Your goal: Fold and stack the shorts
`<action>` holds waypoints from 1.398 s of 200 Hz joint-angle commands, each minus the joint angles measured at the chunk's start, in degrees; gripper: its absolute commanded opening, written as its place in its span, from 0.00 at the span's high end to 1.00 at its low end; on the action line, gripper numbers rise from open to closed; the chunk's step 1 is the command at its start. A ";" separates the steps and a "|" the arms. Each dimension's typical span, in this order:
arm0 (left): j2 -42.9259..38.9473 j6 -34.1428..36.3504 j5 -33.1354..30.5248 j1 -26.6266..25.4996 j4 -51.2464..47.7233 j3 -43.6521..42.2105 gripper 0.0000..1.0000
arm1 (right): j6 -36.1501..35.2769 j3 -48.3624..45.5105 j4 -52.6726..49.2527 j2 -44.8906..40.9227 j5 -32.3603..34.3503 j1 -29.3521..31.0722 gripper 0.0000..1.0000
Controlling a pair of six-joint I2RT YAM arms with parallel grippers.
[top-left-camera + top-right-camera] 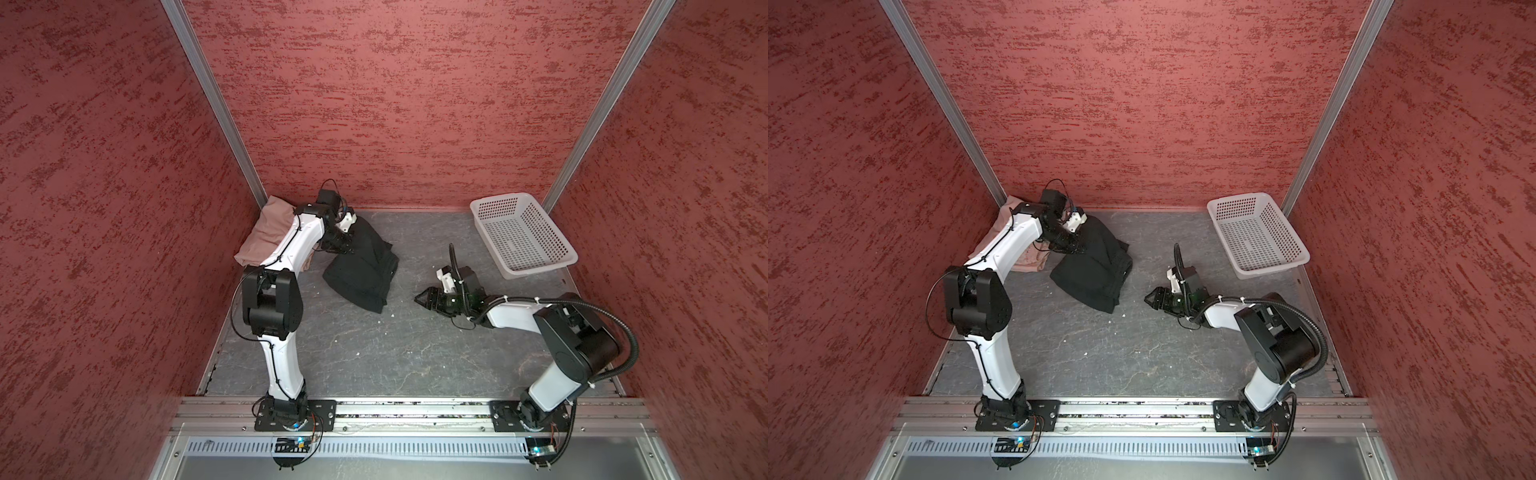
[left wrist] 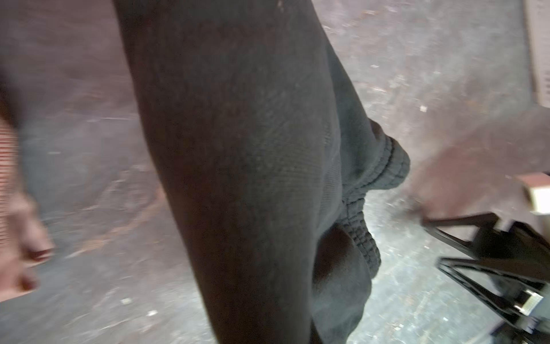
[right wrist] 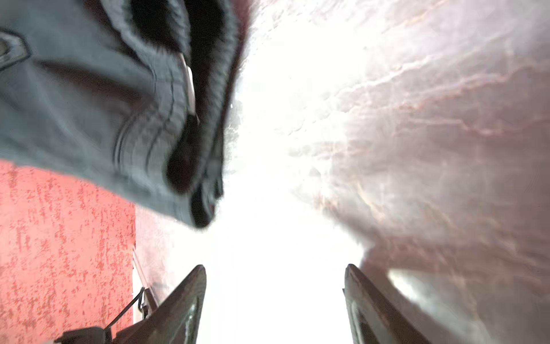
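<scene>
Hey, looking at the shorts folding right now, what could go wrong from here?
The left hand grips the black shorts at one end only, with the right hand open and apart, so the folded layers may slip open when moved. The left arm also reaches over the pink shorts, so a swing could rumple that pile.

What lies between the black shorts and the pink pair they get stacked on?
No loose object. The black shorts, pinched at their far end by the left gripper, are right beside the pink shorts. Only the left arm's own forearm crosses above the pink pair in both top views, covering part of it.
</scene>
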 commanded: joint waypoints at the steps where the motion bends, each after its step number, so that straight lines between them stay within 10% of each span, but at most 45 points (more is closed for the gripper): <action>1: 1.50 6.33 -6.75 2.56 -3.68 5.20 1.00 | 1.14 -1.99 3.47 -2.99 -1.27 -0.33 0.27; 102: 15.02 9.32 8.70 16.35 -8.76 39.09 1.00 | 7.64 -5.28 7.71 -5.32 -1.61 -0.20 0.26; 270: 24.27 11.92 -1.74 30.53 -0.61 38.37 1.00 | 7.76 3.08 -3.25 -6.19 4.83 4.14 0.24; 279: 24.69 11.29 -2.28 30.75 -0.09 38.25 0.79 | 7.01 3.68 -5.05 -6.71 5.75 4.14 0.24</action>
